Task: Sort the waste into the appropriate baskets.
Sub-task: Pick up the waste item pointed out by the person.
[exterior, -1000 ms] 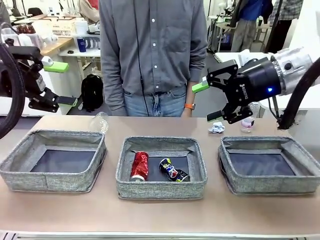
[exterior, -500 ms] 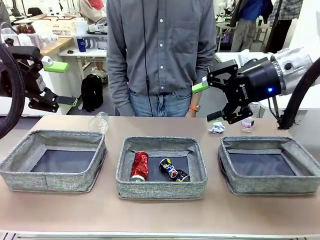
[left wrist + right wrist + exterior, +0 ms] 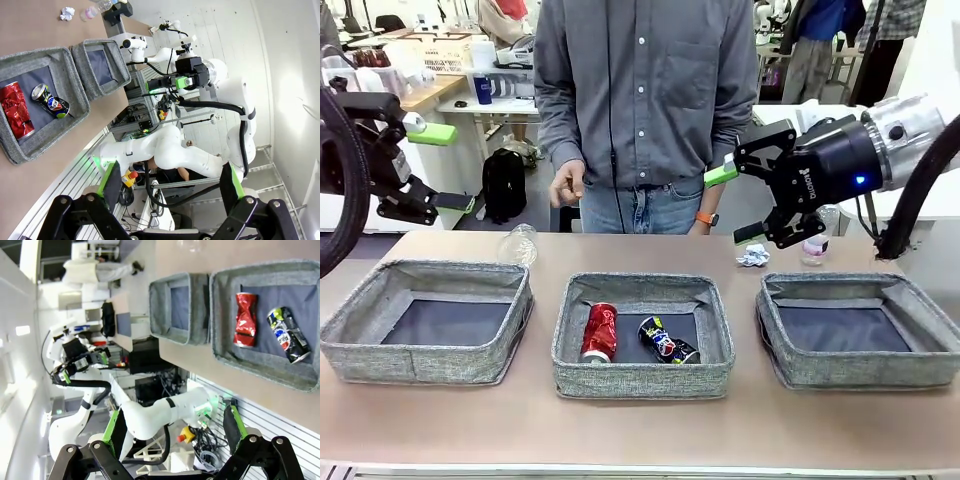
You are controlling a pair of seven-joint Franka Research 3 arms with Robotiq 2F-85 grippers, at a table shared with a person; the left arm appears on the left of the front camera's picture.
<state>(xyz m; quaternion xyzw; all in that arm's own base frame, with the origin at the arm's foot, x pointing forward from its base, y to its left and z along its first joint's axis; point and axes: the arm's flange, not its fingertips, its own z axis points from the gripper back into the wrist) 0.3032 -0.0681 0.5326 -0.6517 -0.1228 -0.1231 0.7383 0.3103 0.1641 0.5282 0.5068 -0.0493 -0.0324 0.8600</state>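
Note:
Three grey baskets stand in a row: left (image 3: 420, 362), middle (image 3: 640, 380), right (image 3: 865, 370). In the middle one lie a crushed red can (image 3: 599, 331) and a dark blue-and-yellow can (image 3: 667, 340), which are the red can (image 3: 246, 320) and dark can (image 3: 289, 335) of the right wrist view. A clear plastic cup (image 3: 519, 244) lies behind the left basket. A white paper wad (image 3: 753, 256) and a small water bottle (image 3: 816, 242) sit behind the right basket. My left gripper (image 3: 450, 168) hangs open at the far left. My right gripper (image 3: 733, 203) hangs open above the wad.
A person stands at the far edge behind the middle basket with one hand (image 3: 566, 186) raised at waist height. The left and right baskets hold nothing. Bare table runs along the front of the baskets.
The person has shifted slightly and raised a hand in front of the waist. Neither arm has moved, and the waste lies where it was.

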